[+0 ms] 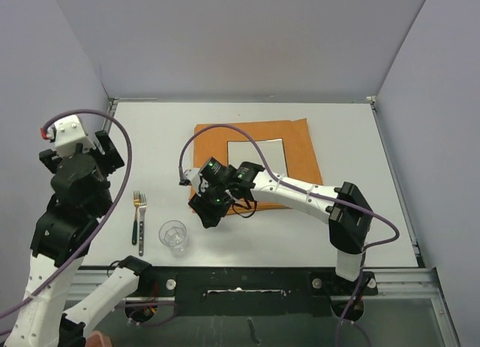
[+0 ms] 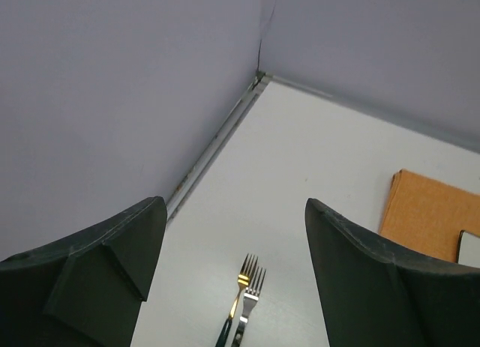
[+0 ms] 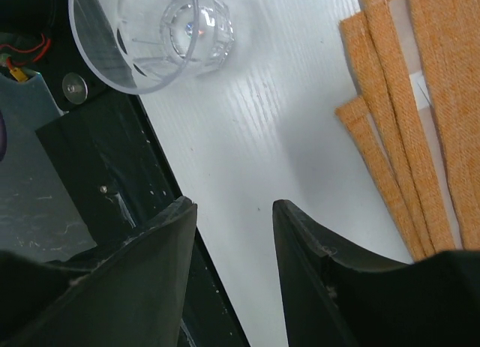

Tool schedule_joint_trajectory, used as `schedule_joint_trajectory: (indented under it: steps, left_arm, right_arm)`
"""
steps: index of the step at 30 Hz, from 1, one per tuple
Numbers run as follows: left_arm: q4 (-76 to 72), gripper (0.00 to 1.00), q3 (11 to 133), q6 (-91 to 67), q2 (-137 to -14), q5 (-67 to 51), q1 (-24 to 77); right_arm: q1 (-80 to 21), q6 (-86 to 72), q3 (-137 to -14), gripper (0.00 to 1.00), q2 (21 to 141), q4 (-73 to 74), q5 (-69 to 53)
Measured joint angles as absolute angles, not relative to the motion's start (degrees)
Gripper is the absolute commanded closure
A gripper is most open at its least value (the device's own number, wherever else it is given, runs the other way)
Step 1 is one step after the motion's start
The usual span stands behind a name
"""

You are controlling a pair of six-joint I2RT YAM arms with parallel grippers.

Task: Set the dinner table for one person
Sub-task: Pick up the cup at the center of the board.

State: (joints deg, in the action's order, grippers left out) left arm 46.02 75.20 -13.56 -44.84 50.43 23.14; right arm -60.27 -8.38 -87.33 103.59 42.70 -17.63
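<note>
Left tool spread wide, empty; right tool half spread, empty.

Even, diffuse light from above; I get only faint, soft shadows on the bench. Overhead view sharp. Wrist views darker along the bottom, slightly soft; small glints on the glass.

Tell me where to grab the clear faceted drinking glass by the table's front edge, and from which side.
Close on the side wall of the clear faceted glass, around mid-height, coming in level from its right, where the right gripper hangs open. It stands upright and round, and the two forks lie close on its left.
</note>
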Motion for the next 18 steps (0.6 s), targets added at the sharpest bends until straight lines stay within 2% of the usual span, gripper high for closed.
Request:
schedule_joint_trajectory:
  steps: [5,18]
  left_arm:
    - [38.7,0.26,78.7,-4.2,-42.2,48.4,23.2]
    - [37.9,0.25,80.0,-1.2,-41.2,43.0,23.6]
  right_arm:
    - [-61.7,-9.6,-92.4,0.54,107.4,42.6,-18.0]
    - [-62.7,-12.1,-99.2,0.54,115.3,40.7,-19.2]
